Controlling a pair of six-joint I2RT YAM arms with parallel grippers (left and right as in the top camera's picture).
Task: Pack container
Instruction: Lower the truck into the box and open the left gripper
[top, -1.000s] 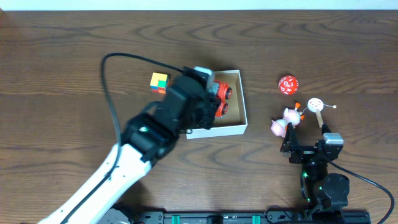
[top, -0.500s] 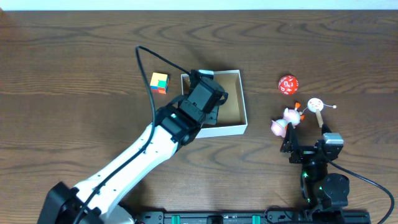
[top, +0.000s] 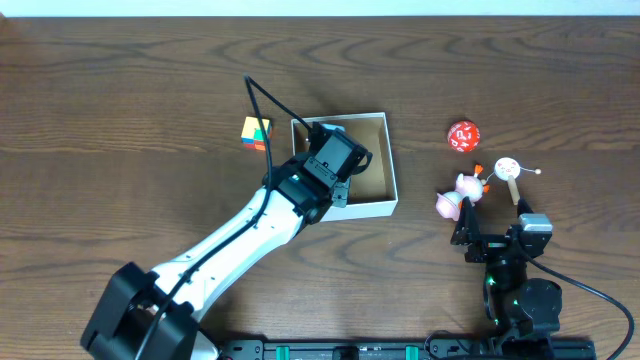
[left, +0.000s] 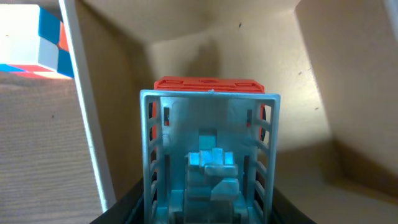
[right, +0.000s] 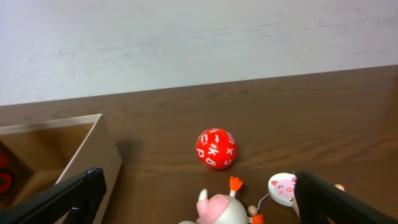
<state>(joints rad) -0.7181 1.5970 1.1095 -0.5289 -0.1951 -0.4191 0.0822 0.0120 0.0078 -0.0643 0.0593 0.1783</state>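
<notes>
The container (top: 375, 207) has white walls and a brown inside. The toy truck (left: 209, 84) is red and pale blue. The left cube (top: 256, 132) shows yellow, orange and green squares. The right ball (right: 215, 148) is red with white characters.

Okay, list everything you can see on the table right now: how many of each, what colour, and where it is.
table: 1, dark brown wood, under everything
container: 1, white walls and brown inside, centre of the table
toy truck: 1, blue and red, inside the container
colour cube: 1, multicoloured, on the table just left of the container
ball with white characters: 1, red, right of the container
pig toy: 1, pink with orange bits, nearer than the ball
pig-face disc on a stick: 1, white disc, right of the pig toy
left gripper: 1, black on a white arm, down in the container, shut on the toy truck
right gripper: 1, black, open, just short of the pig toy
</notes>
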